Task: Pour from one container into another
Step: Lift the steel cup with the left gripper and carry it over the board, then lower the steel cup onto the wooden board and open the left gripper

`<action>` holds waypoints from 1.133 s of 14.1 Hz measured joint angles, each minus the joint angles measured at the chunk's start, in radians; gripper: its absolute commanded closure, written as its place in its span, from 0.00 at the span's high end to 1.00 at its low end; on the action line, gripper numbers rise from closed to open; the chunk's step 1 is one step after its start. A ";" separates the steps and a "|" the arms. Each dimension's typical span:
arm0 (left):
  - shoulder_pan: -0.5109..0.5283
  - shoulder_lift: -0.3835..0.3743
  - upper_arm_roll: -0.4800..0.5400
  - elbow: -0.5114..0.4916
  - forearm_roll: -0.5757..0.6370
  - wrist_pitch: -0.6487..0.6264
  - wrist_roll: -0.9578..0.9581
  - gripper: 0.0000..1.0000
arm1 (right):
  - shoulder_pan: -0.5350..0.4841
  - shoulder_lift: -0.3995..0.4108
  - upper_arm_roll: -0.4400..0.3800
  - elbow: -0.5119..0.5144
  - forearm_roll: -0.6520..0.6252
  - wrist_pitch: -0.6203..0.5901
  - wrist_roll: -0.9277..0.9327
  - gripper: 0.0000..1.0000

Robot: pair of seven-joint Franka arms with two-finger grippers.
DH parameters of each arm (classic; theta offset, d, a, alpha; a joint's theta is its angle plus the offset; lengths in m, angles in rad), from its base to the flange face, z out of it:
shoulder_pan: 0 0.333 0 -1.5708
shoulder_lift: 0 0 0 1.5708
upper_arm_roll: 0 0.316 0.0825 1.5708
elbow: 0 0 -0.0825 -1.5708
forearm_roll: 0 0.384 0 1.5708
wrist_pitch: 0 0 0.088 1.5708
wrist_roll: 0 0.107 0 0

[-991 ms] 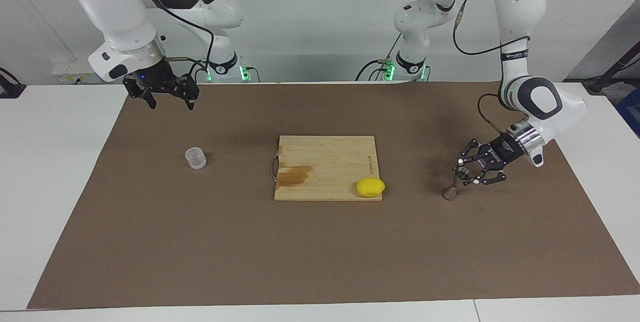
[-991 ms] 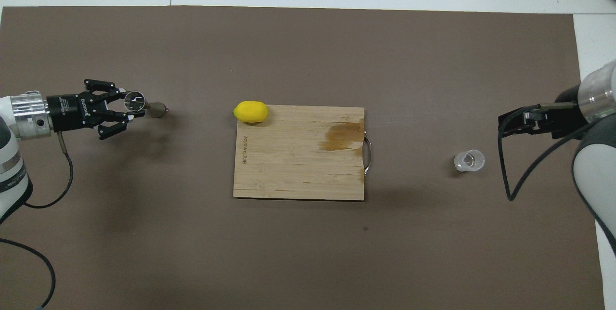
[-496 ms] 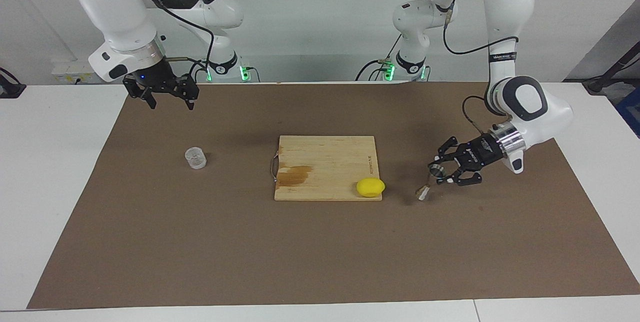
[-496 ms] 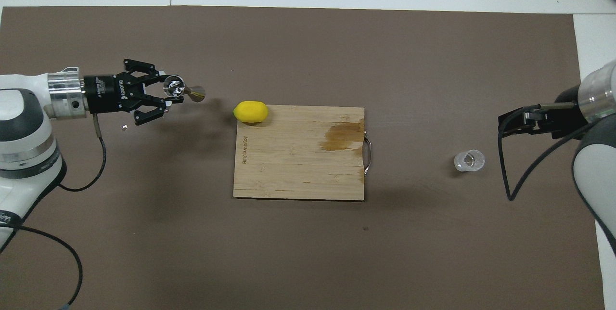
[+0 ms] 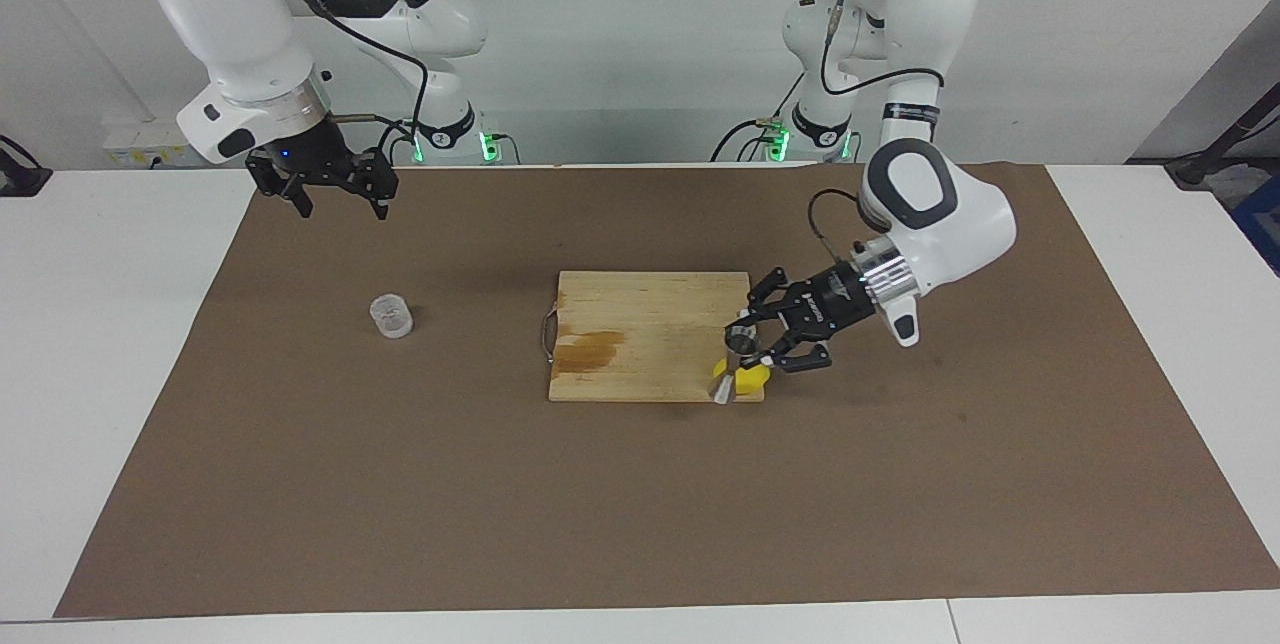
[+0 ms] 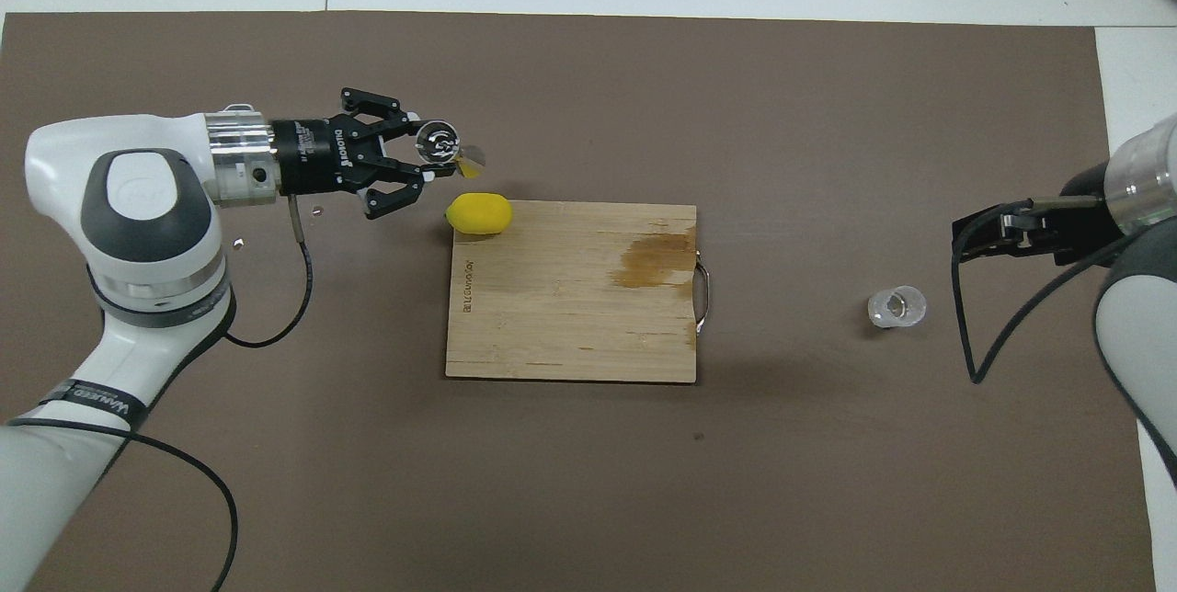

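We saw the brown mat (image 5: 400, 484) under a wooden cutting board (image 5: 640, 324). The left gripper (image 5: 752, 347), clamped on the steel jigger (image 5: 733, 359), hung over the lemon (image 5: 748, 379) at the board's corner. The right gripper (image 5: 338, 206) waited, fingers apart, above the mat. The glass cup (image 5: 391, 316) stood toward the right arm's end.

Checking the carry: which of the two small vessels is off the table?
The steel jigger, gripped in the left gripper; the glass cup stands on the mat.
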 measured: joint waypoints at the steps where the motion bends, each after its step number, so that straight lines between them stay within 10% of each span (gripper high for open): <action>1: -0.058 0.001 0.000 0.000 -0.016 0.064 -0.019 0.00 | 0.000 0.000 0.000 0.000 0.000 0.000 0.000 0.99; 9: -0.372 0.031 0.000 -0.025 -0.034 0.425 -0.134 0.00 | 0.000 -0.002 0.000 -0.004 0.000 0.000 0.000 0.99; 16: -0.397 0.041 0.007 -0.060 -0.037 0.468 -0.163 0.00 | 0.000 -0.003 0.000 -0.009 0.000 0.000 0.000 0.99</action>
